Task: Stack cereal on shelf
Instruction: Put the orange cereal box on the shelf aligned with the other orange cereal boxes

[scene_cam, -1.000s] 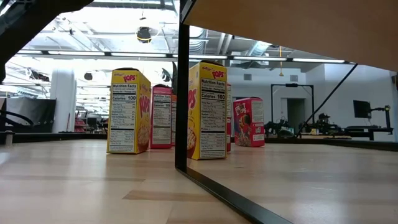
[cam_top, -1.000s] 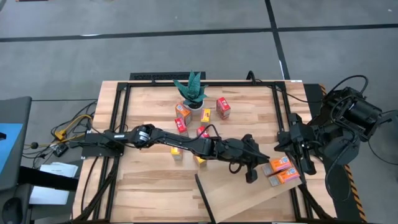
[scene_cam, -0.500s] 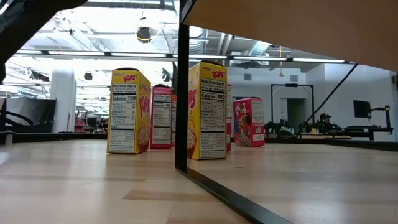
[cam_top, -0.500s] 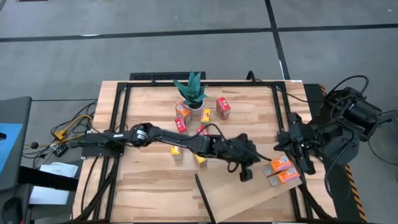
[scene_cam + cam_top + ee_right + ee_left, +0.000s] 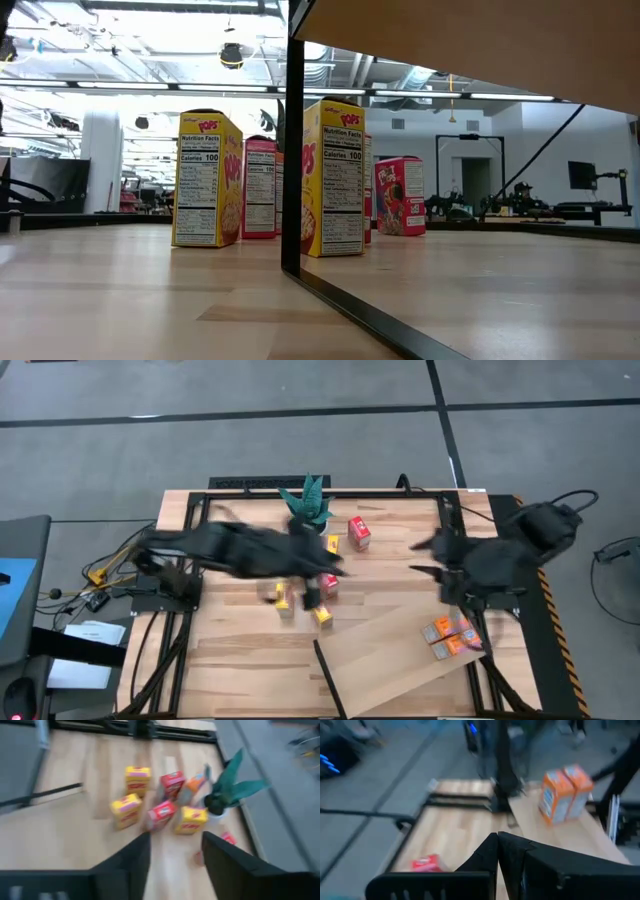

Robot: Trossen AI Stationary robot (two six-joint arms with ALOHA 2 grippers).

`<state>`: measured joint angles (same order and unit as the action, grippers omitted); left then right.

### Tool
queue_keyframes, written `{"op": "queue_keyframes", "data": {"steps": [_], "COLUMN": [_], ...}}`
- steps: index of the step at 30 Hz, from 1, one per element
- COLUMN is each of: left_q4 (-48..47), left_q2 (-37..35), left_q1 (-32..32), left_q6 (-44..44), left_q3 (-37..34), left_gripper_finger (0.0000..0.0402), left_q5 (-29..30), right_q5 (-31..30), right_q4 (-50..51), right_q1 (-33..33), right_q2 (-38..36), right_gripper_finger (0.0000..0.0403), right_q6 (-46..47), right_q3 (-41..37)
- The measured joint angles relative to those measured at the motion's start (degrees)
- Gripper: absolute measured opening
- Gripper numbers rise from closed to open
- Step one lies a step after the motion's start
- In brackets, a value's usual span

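Note:
Two orange cereal boxes stand side by side on the right end of the shelf, a pale board with a dark edge lying aslant at the table's near right. The left wrist view shows them too. Red and yellow cereal boxes stand loose on the table's middle; the low view shows them upright. My left gripper is shut and bare, raised over the loose boxes. My right gripper is open, raised at the right, pointing toward the loose boxes.
A green potted plant stands at the far middle, close to the loose boxes. A black frame runs along the table's far edge and sides. Bare planks lie at the near left. The shelf's dark edge crosses the low view.
My left gripper has drawn quickly away from the orange boxes on the shelf, up and toward the table's left, staying shut. My right gripper has swung from over the shelf's right end toward the table's middle, turned toward the left, and opened. The boxes have kept still.

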<state>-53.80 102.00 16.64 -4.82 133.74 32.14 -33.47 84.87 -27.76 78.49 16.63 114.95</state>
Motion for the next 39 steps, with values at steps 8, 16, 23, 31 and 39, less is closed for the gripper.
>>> {"op": "queue_keyframes", "data": {"steps": [8, 16, 23, 31, 39], "left_q4": [-2.2, -2.9, -3.4, -25.9, -27.7], "left_q2": [-8.0, -10.1, -12.1, -21.1, -36.4], "left_q1": [6.1, 9.7, 12.0, 12.6, 12.6], "left_q6": [0.9, 1.2, 1.4, -6.5, -5.1], "left_q3": [0.0, -0.1, 0.0, 0.0, -14.4], "left_gripper_finger": [0.0, 0.0, 0.0, 0.0, 0.0], "left_q5": [5.6, 10.5, 9.6, 9.3, 9.0], "right_q5": [8.7, 16.9, 22.2, 25.2, 21.6], "right_q4": [-12.1, -27.5, -35.2, -34.0, -33.3], "right_q1": [16.3, 27.3, 32.5, 34.0, 34.3], "right_q2": [8.3, 22.0, 32.7, 30.7, 16.5], "right_gripper_finger": [0.0294, 0.0296, 0.0296, 0.0294, 0.0291], "right_q6": [-14.7, -18.6, -12.5, -9.3, -3.1], "right_q3": [0.0, 0.0, 0.0, -0.1, 0.0]}}
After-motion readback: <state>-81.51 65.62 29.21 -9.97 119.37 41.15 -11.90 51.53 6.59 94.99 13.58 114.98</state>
